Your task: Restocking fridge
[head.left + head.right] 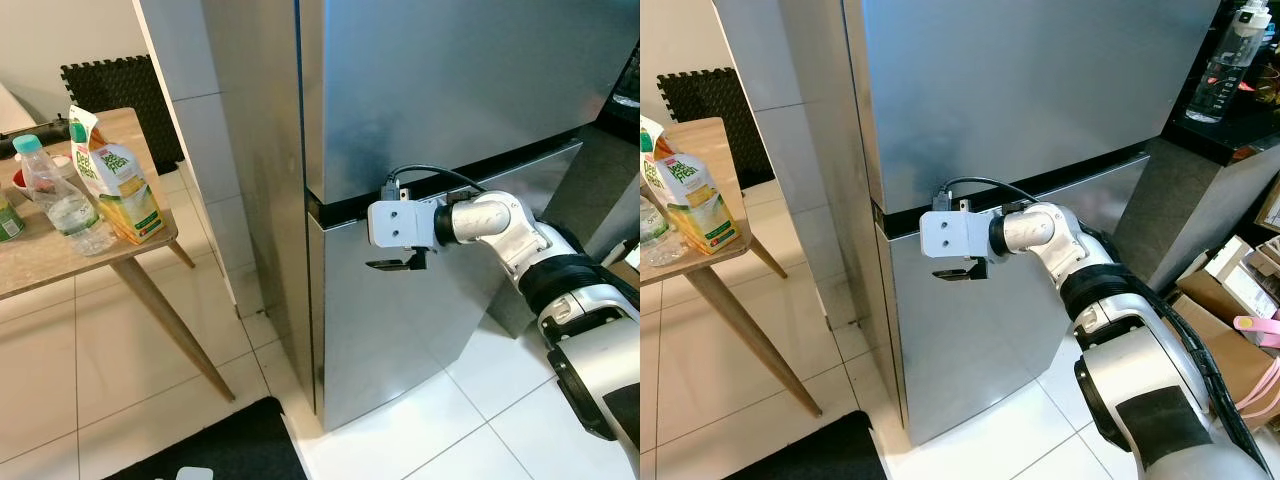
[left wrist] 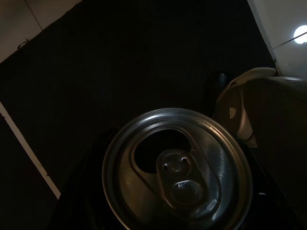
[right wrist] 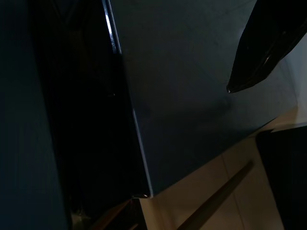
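Now right fingers [image 1: 392, 264] against fridge [image 1: 450, 90] door seam — apart.

Fridge [image 1: 450, 80]: brushed silver-grey, black band between doors. Juice carton [image 1: 115, 180]: green, white and orange-yellow print. Water bottle [image 1: 62, 198]: clear, pale turquoise cap. Table [image 1: 40, 255]: light wood grain. Floor [image 1: 120, 360]: white tiles. Can [image 2: 177, 172]: dull silver top.

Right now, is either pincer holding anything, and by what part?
Left pincer: a drink can sits right before its wrist camera, top up, apparently held by the body; the contact is too dark to confirm. Right pincer holds nothing, level with the fridge door seam.
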Available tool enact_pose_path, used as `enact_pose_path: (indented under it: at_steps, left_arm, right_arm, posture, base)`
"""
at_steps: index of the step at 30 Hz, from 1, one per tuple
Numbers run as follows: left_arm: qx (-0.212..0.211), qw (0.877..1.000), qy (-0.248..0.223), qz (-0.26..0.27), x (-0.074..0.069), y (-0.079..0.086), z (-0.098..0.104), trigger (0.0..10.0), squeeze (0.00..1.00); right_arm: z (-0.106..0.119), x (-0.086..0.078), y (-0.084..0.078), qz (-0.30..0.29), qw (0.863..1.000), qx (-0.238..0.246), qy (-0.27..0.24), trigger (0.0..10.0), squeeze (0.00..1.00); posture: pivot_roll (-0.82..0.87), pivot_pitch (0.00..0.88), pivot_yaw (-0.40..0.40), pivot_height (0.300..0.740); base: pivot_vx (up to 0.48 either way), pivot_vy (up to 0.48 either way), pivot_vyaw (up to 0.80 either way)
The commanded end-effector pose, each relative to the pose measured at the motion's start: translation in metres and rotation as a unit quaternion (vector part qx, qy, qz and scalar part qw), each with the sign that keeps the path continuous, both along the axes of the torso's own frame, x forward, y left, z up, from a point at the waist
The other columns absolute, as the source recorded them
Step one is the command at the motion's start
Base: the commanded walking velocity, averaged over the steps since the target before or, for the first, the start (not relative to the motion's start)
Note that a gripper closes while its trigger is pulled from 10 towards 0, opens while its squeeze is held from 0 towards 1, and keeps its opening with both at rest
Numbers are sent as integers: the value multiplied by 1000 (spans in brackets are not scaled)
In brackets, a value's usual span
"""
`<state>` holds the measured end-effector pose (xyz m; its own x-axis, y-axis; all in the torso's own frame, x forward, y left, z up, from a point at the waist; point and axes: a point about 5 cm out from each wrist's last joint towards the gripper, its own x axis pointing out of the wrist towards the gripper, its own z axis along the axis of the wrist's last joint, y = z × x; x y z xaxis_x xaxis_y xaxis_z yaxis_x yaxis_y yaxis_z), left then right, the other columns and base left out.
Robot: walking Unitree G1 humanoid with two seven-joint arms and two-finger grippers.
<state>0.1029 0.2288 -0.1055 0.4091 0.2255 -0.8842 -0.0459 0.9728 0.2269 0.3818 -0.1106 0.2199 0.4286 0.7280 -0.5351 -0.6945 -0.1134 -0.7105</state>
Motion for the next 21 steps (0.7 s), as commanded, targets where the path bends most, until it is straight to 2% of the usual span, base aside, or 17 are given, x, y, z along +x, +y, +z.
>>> enact_pose_path:
  at_steps: [1,10,21]
  left_arm:
    - [-2,1000,5,0,-3,-2,-1,10000,0]
    - [0,1000,4,-1,-1,0,-1,10000,0]
    - [0,1000,5,-1,-2,0,-1,10000,0]
  right_arm:
    - [-29,-6,-13,-5,996,-62,64,10000,0]
    - [-33,-11,-22,14,991,-94,98,10000,0]
    - [-27,-11,-23,19,991,-94,97,10000,0]
  posture:
    - [-86,36,-41,740]
    - [-85,32,-42,740]
    - [-85,32,-42,740]
  base:
    - [0,0,0]
    - [0,0,0]
    - [0,0,0]
